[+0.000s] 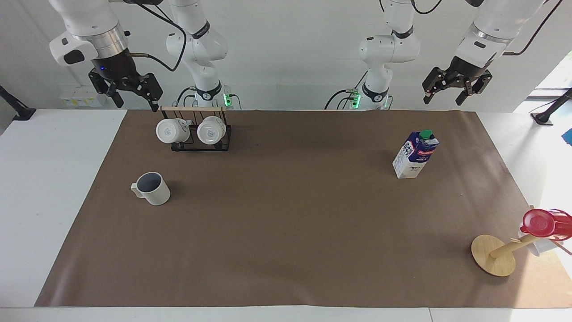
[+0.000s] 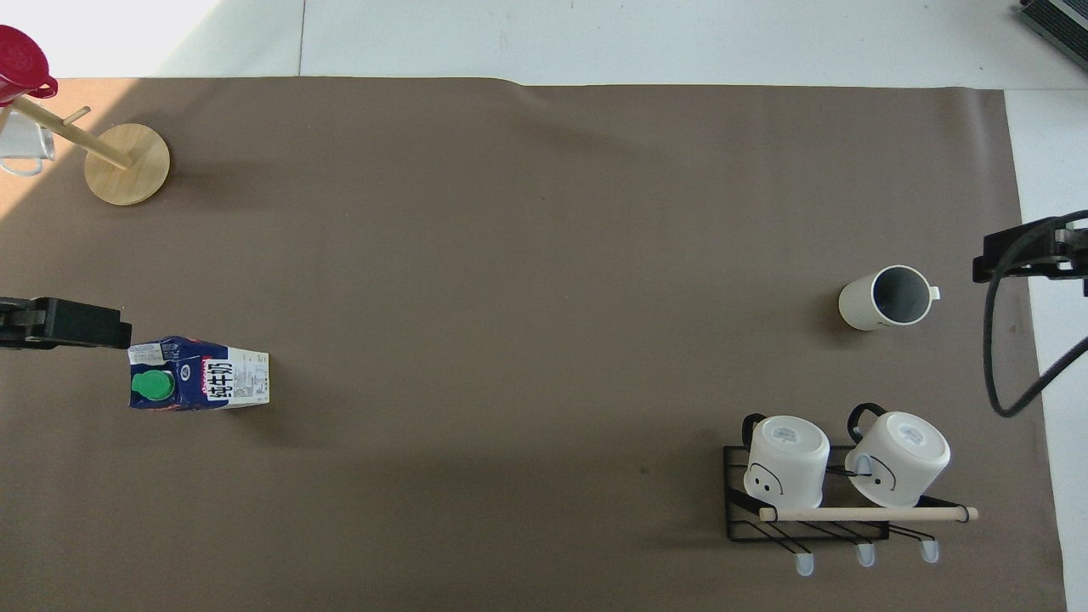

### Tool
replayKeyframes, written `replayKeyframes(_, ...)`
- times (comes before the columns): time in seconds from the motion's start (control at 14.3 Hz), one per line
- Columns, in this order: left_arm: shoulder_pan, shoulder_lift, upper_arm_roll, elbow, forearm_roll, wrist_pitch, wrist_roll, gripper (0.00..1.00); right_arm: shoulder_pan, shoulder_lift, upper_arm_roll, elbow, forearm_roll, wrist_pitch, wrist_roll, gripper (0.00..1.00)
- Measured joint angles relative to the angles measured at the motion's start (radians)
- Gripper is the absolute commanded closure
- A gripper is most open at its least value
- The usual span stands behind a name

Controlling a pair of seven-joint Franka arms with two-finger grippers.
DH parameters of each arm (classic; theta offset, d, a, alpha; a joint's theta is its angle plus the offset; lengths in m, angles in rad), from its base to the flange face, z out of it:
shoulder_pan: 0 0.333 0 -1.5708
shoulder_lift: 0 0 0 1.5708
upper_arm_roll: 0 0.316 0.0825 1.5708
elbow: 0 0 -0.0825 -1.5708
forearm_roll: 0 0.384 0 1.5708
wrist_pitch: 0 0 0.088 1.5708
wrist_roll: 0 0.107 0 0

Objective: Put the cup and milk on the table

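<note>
From my seat both task things stand on the worktop (image 1: 44, 179) and neither is held. The cup (image 1: 152, 188) sits upright on the brown sheet (image 1: 286, 250) toward the right arm's end, its handle turned to the sheet's edge; it is farther from the robots than the black rack (image 1: 201, 138) with two white mugs (image 1: 190, 130). The milk (image 1: 415, 154) stands upright toward the left arm's end, green cap on top, well apart from the cup.

I read the right pincer (image 1: 134, 96) as released, its fingers spread, hanging raised near the rack's end and touching nothing. The left pincer (image 1: 451, 91) is likewise spread and empty, raised over the sheet's edge by the robots.

My judgement: each thing sits at the end of the arm that would handle it, so the arms need not cross. With both set down and let go, the placing looks done. The wooden stand (image 1: 494, 255) with the red cup (image 1: 538, 222) is apart from all this
</note>
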Motion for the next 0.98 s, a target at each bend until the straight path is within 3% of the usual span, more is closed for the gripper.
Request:
replayKeyframes(0.63, 0.000, 0.000, 0.001, 0.000, 0.000, 0.000, -0.001, 0.00, 0.005, 0.000, 0.001, 0.000, 0.000, 0.000, 0.000, 0.00)
replayKeyframes(0.98, 0.000, 0.000, -0.001, 0.000, 0.000, 0.000, -0.001, 0.00, 0.002, 0.002, 0.001, -0.016, 0.000, 0.062, 0.000, 0.00)
